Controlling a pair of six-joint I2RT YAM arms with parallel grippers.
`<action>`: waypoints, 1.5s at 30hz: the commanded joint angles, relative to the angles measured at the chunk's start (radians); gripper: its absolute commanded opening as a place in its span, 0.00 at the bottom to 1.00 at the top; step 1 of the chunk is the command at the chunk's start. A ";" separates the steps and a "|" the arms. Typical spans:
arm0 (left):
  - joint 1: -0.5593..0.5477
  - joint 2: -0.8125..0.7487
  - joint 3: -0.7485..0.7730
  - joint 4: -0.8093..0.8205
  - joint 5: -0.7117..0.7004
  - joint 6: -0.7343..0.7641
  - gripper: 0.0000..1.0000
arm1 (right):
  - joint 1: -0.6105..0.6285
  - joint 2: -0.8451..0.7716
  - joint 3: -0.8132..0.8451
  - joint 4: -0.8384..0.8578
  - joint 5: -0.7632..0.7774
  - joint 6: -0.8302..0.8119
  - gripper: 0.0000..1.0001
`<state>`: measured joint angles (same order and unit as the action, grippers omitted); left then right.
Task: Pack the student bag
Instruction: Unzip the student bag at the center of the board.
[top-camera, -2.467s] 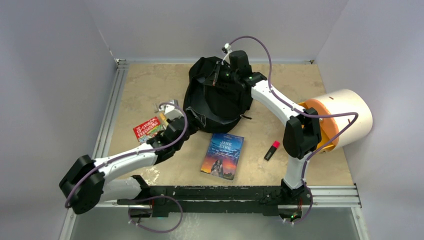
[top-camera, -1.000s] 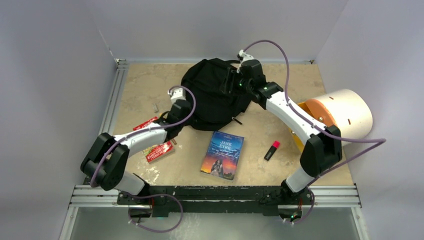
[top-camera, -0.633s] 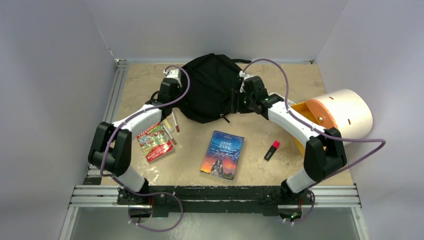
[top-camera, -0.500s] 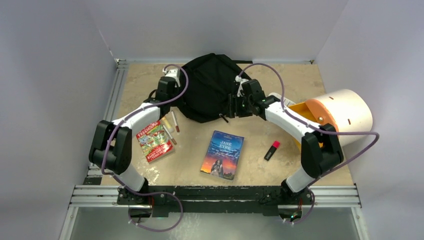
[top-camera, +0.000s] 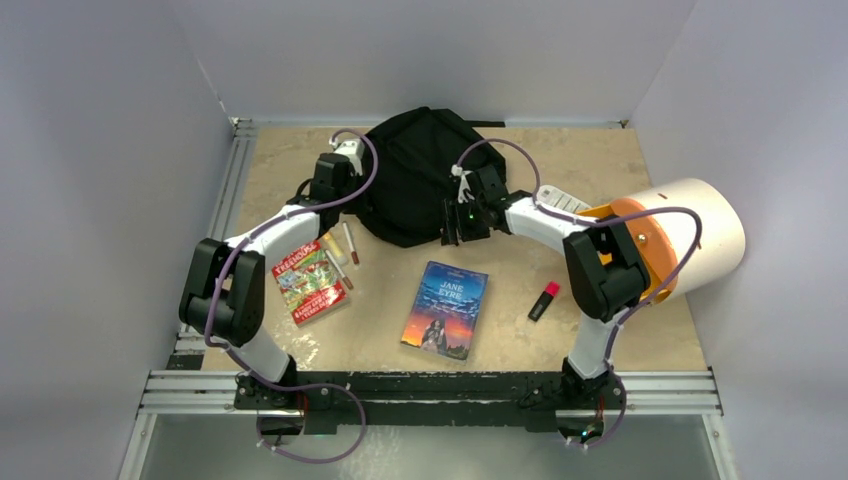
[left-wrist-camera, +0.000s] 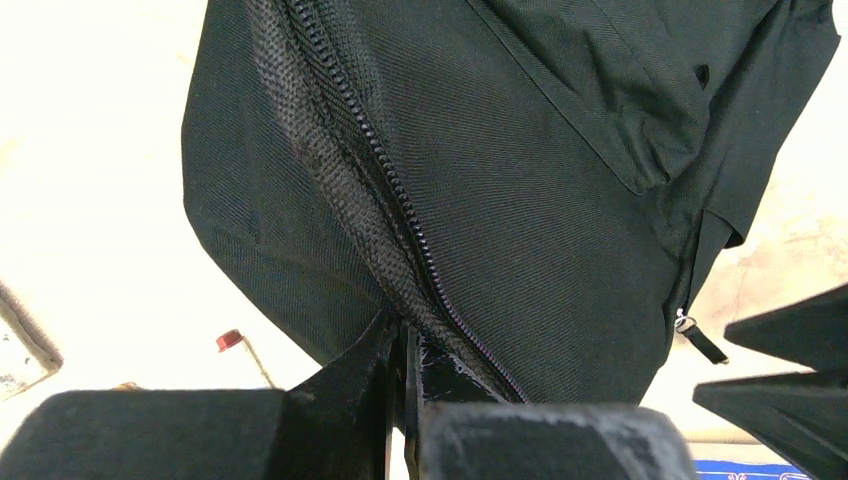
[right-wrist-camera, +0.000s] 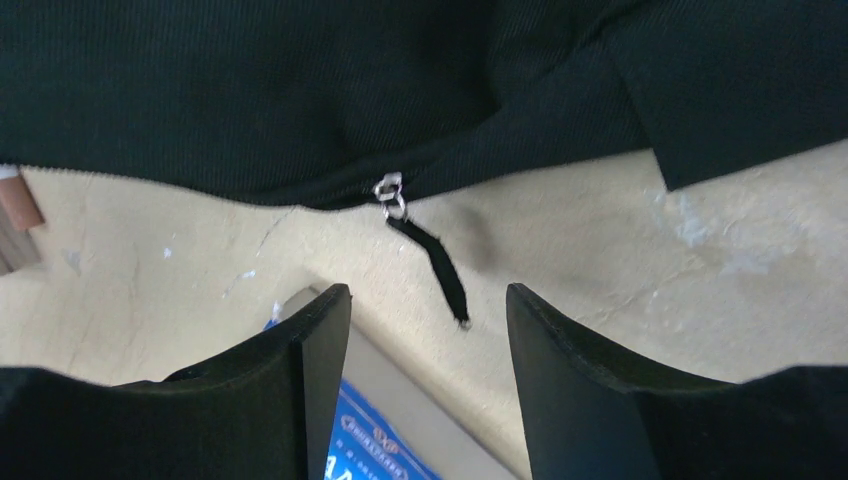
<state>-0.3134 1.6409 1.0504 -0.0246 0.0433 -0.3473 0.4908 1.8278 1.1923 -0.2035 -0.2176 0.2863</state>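
Observation:
The student bag (top-camera: 420, 170) lies flat at the back centre, a rounded black backpack with its zipper (left-wrist-camera: 385, 180) running along its side. My left gripper (top-camera: 354, 203) sits at the bag's left edge, shut on the fabric beside the zipper (left-wrist-camera: 405, 338). At the bag's front edge my right gripper (top-camera: 450, 226) stands open with nothing between its fingers (right-wrist-camera: 428, 300). The black zipper pull strap (right-wrist-camera: 432, 258) hangs from a metal ring just ahead of those fingers. In the right wrist view the bag (right-wrist-camera: 300, 80) fills the top.
A blue Jane Eyre book (top-camera: 445, 310) lies in front of the bag, its corner (right-wrist-camera: 380, 440) near my right gripper. A red-green book (top-camera: 308, 283) and pens (top-camera: 345, 245) lie left. A red-black marker (top-camera: 544, 300) and a cream-and-orange cylinder (top-camera: 680, 235) are right.
The bag went from bunched up to lying flat. My left gripper swung up to its left edge. My right gripper moved from the bag's top right down to its front edge.

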 joint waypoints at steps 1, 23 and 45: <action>0.013 -0.005 0.026 0.075 0.042 0.019 0.00 | 0.008 0.028 0.087 0.023 0.037 -0.034 0.60; 0.026 -0.012 -0.024 0.087 0.019 0.025 0.00 | -0.012 0.008 0.169 -0.018 0.095 0.046 0.00; 0.061 -0.007 -0.046 0.064 -0.024 -0.004 0.00 | -0.143 0.119 0.310 -0.083 0.130 0.091 0.00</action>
<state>-0.2794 1.6440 1.0149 -0.0021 0.0452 -0.3561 0.3687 1.9141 1.4616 -0.2543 -0.0807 0.4217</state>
